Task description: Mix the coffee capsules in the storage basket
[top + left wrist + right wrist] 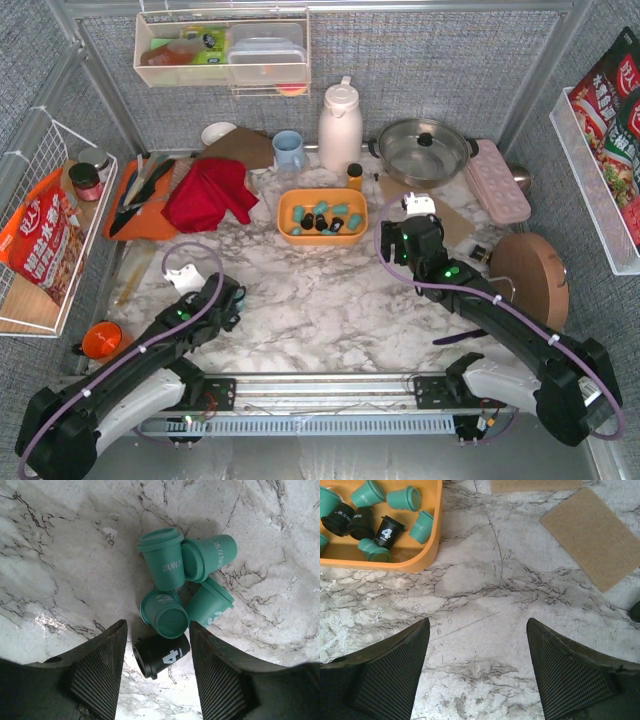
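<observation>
The orange-yellow storage basket (288, 222) stands at the middle back of the marble table and holds several teal and a few black coffee capsules (322, 218). It also shows in the right wrist view (420, 562), with a black capsule marked "4" (388, 531) among teal ones (404, 498). My right gripper (477, 620) is open and empty over bare marble, to the right of the basket (395, 243). My left gripper (157, 625) is open low over the table at the front left (232, 302). Several teal capsules (162, 562) lie loose on the marble ahead of it. A black capsule marked "4" (161, 655) lies between its fingertips, untouched.
A red cloth (208, 192), an orange cutting board with knives (140, 205), a blue cup (288, 150), a white thermos (340, 125), a pot (420, 150) and a pink egg tray (497, 180) line the back. A wooden lid (530, 275) and cork mats (592, 535) lie to the right.
</observation>
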You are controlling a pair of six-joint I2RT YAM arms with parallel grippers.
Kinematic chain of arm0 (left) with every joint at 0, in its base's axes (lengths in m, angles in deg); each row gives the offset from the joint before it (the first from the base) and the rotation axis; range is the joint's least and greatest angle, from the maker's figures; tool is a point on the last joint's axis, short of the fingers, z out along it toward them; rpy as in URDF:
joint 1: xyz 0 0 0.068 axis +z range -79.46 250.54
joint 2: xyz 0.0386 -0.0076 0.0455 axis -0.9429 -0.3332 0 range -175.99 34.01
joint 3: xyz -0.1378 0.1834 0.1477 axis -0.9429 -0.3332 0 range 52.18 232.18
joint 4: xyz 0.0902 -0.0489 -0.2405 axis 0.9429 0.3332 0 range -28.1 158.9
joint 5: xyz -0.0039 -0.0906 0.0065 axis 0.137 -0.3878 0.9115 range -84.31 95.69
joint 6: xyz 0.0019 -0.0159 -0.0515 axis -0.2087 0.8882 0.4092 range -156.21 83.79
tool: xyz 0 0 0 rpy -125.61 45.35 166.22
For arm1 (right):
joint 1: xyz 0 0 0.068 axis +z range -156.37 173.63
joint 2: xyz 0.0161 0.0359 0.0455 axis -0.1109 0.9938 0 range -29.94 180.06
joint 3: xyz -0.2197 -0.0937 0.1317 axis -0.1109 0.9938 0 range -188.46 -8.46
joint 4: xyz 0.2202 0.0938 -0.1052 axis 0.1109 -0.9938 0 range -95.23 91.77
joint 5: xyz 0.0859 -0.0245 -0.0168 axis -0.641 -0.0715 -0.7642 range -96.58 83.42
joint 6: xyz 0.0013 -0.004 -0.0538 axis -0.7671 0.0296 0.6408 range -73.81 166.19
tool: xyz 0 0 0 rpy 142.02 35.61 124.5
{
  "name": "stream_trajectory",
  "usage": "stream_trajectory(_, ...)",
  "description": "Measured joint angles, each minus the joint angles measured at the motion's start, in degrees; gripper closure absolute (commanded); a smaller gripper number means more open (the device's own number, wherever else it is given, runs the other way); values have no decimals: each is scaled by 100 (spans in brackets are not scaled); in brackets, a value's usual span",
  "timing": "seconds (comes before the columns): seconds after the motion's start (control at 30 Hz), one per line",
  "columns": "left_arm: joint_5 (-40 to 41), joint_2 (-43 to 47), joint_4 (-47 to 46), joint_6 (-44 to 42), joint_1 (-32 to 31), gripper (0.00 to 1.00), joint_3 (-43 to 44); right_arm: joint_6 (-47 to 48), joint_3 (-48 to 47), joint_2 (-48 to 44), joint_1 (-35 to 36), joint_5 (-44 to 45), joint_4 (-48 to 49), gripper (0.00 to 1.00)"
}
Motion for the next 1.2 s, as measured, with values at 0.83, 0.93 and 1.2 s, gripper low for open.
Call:
stream_trajectory(0.83,409,-1038,-772,-535,0,63,103,0,-109,256,0,-323,-9,18)
stream_trajectory(0.93,483,-1043,-761,-621,0,72,232,0,-149,284,0,-365,-33,17)
stream_trajectory(1.2,636,-1032,-254,-1019,2,84,1071,2,-184,313,0,-402,-142,17)
